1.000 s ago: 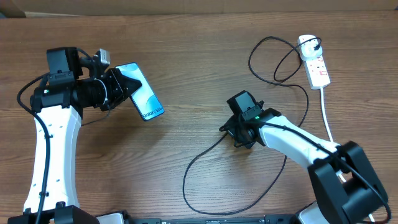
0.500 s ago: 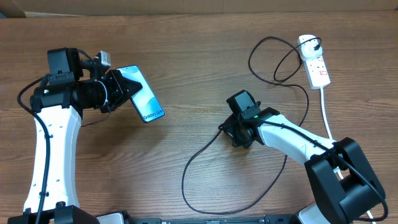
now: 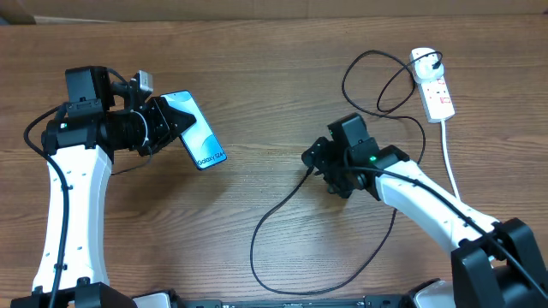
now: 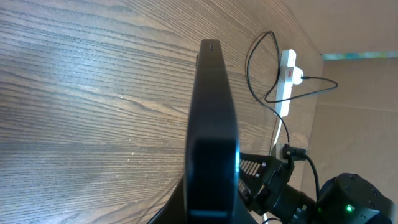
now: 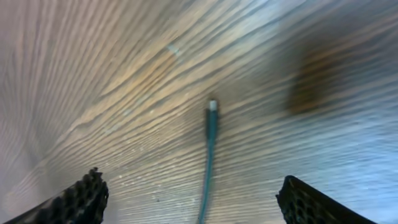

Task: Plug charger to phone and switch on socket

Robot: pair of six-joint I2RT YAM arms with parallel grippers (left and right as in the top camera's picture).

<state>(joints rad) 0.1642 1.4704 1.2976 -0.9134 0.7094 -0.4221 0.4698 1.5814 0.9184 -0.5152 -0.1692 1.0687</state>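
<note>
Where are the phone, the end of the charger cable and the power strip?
phone [image 3: 202, 137]: overhead view, on its blue screen.
charger cable [image 5: 211, 119]: right wrist view, on the connector at its free end.
power strip [image 3: 437, 92]: overhead view, on its white body.

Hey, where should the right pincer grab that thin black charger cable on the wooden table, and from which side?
Take the thin black charger cable at the connector body just behind its small metal tip, coming straight down from above. It lies flat and straight, centred under the open right pincer, which can close across its width.
</note>
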